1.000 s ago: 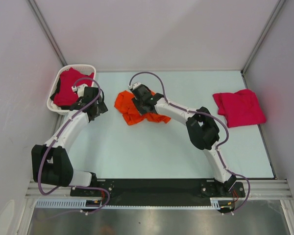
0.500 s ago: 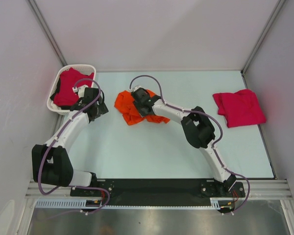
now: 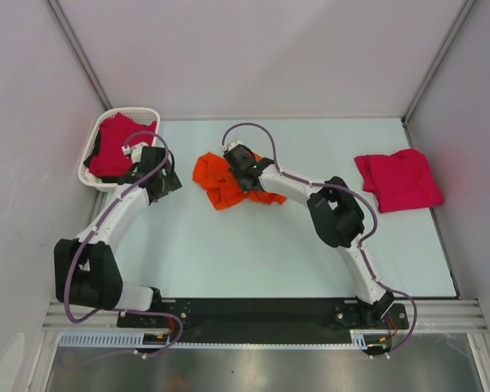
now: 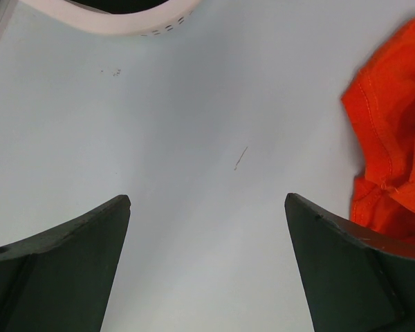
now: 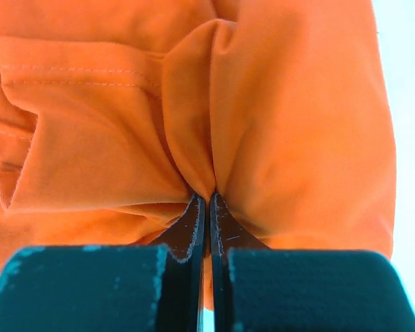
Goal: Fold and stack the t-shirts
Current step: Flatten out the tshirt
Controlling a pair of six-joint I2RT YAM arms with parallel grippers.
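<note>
1 orange t-shirt, pinched by right fingers | 2 crimson t-shirts | left fingers spread

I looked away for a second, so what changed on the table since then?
The right gripper closed on a fold of the orange shirt, edging slightly rightward in the top view. The left gripper stayed open beside the basket; the folded pink shirt at the right did not move.
</note>
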